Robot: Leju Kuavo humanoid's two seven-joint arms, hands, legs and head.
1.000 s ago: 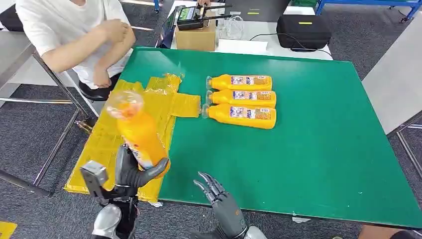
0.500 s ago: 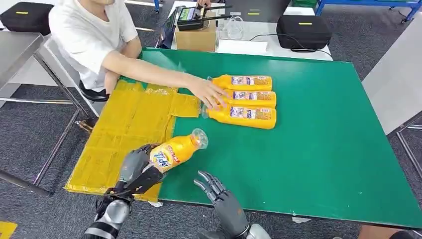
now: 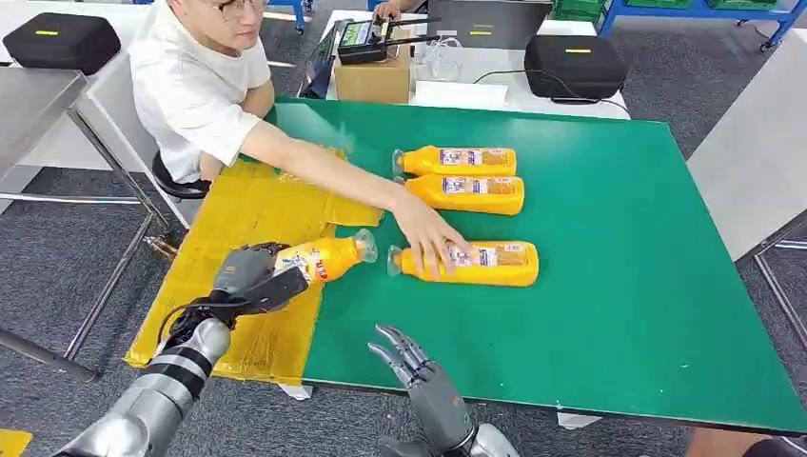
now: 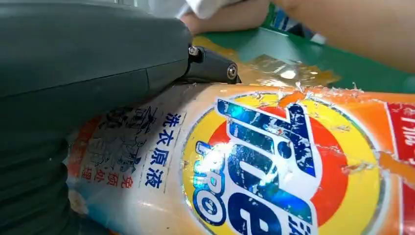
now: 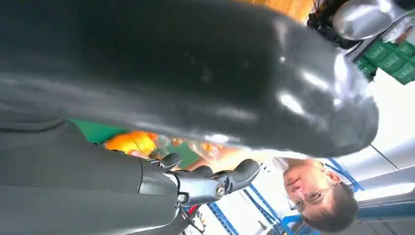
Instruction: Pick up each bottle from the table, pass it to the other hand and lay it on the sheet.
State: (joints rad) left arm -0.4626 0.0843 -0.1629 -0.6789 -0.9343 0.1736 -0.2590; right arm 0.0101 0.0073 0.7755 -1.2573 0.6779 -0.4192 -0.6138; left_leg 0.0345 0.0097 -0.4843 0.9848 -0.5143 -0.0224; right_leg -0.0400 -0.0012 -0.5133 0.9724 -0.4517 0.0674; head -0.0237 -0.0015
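Orange bottle in hand: your left hand [image 3: 249, 277] grips the held bottle [image 3: 324, 258] around its base end, fingers wrapped over the label; the bottle lies near level, its clear cap pointing toward the table's middle, its body low over the edge where the yellow sheet [image 3: 238, 228] meets the green table [image 3: 619, 238]. From the left wrist, the label [image 4: 264, 161] sits tight under the grey thumb [image 4: 98, 63].

Right hand: your right hand [image 3: 423, 376] hovers at the near table edge, fingers spread, holding nothing.

Bottles left on the table: two bottles [image 3: 457, 176] lie side by side farther back; a third bottle [image 3: 476, 263] lies nearer, with a person's hand [image 3: 430, 233] resting on its neck end.

Risk, release point: the held bottle straddles the sheet's border. Let go here and it can roll cap-first onto the green, off the sheet. Whether it already touches the sheet cannot be told.

Risk, crumpled sheet: the sheet is wrinkled and overhangs the near-left corner of the table. A round bottle laid on a fold can roll or drag the sheet with it.

Risk, shared space: the person's arm [image 3: 324, 167] crosses the sheet just beyond your left hand. Any forward sweep of either hand can strike it.

Risk, next pick: the nearest bottle is being handled by the person, so its position may not be settled when you reach.
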